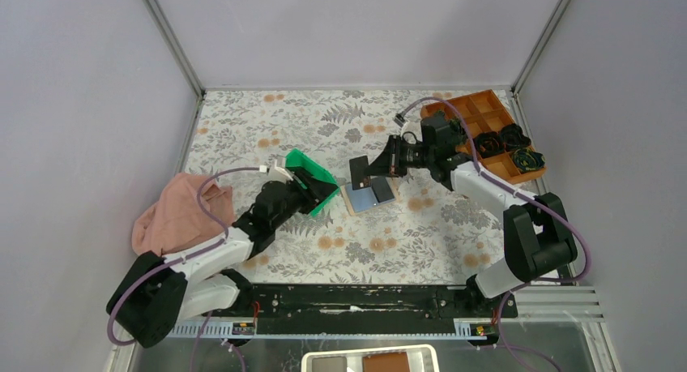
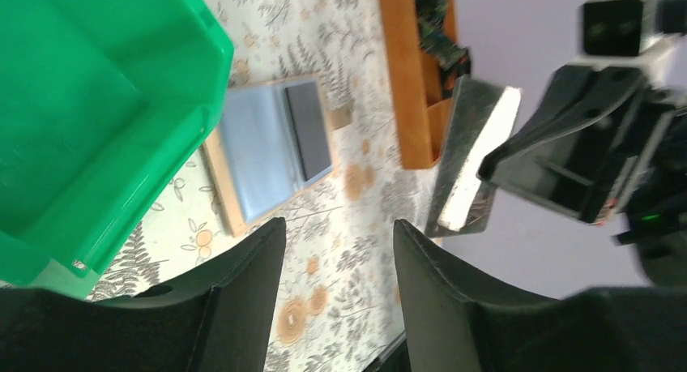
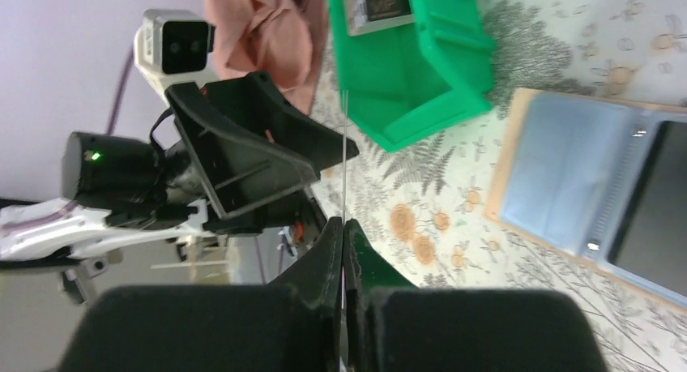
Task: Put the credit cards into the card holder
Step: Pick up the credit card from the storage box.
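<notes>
Credit card [image 1: 360, 171] is held well above the card holder [image 1: 369, 195] — pinched edgewise in the right gripper [image 3: 343, 226], jaws closed tight on it. The holder lies open with a second card [image 2: 308, 133] on its inner face. Left of the holder stands a green tray [image 1: 316, 173] — the left gripper [image 2: 340, 226] is beside it, jaws parted and empty.

Three cameras, each finding the card holder [image 1: 369, 195].
The top one sits high behind my bases, looking down on the table [image 1: 405, 250], the card holder small at mid-frame. My left wrist camera is low, the green tray [image 2: 81, 121] beside it, facing across the card holder to my right gripper [image 2: 490, 171]. My right wrist camera, the credit card [image 3: 344, 161] edge-on before it, faces my left gripper [image 3: 336, 157], the card holder close at one side. All three share card holder and green tray.
</notes>
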